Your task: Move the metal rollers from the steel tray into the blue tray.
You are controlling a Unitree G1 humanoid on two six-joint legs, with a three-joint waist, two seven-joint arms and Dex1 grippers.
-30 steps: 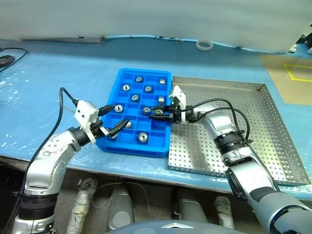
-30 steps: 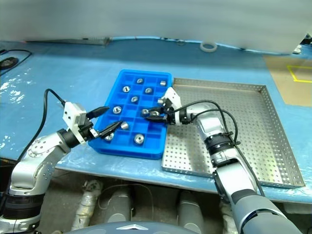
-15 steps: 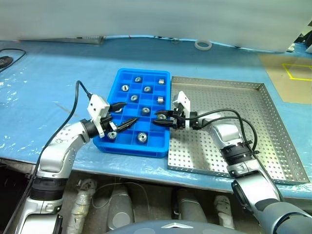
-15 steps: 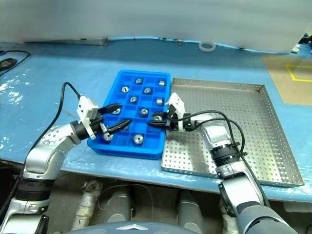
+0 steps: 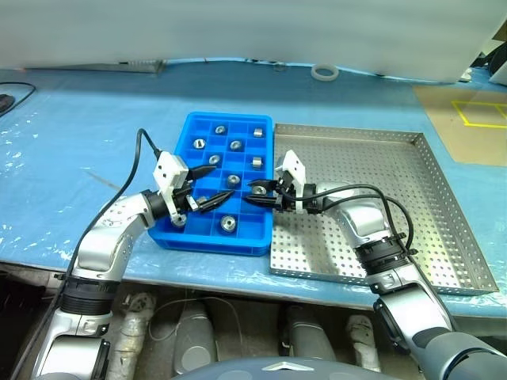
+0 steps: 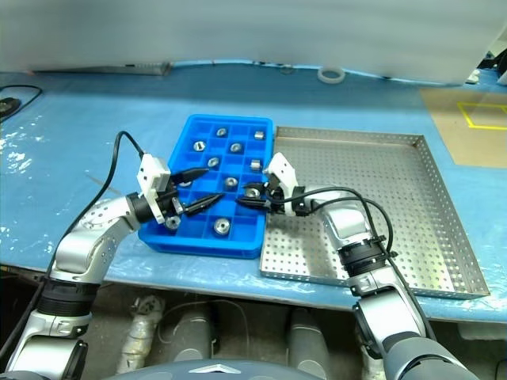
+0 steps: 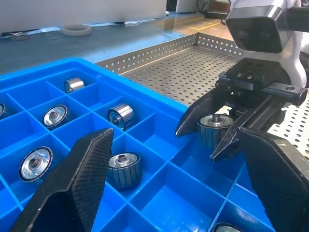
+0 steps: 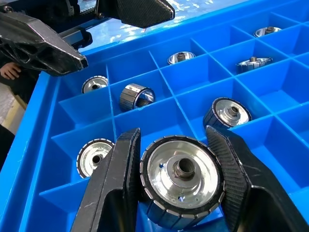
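Note:
The blue tray (image 5: 207, 234) lies left of the steel tray (image 5: 372, 150) and holds several metal rollers (image 5: 228, 224) in its square compartments. My right gripper (image 5: 257, 192) reaches in over the blue tray's right edge. It is shut on one metal roller (image 8: 181, 186), with a finger (image 8: 118, 188) against each side, just above a compartment. My left gripper (image 5: 215, 184) hovers open over the tray's near left part, facing the right gripper. Its fingers (image 7: 82, 179) stand wide apart with nothing between them.
A white tape ring (image 5: 322, 72) lies at the back of the blue-covered table. A cardboard sheet with yellow tape (image 5: 467, 119) sits at the far right. A black cable (image 5: 12, 99) lies at the far left. The table's front edge runs just below both trays.
My left gripper has moved right, in over the blue tray toward the right gripper, and it stays open. The right gripper keeps the roller at about the same spot.

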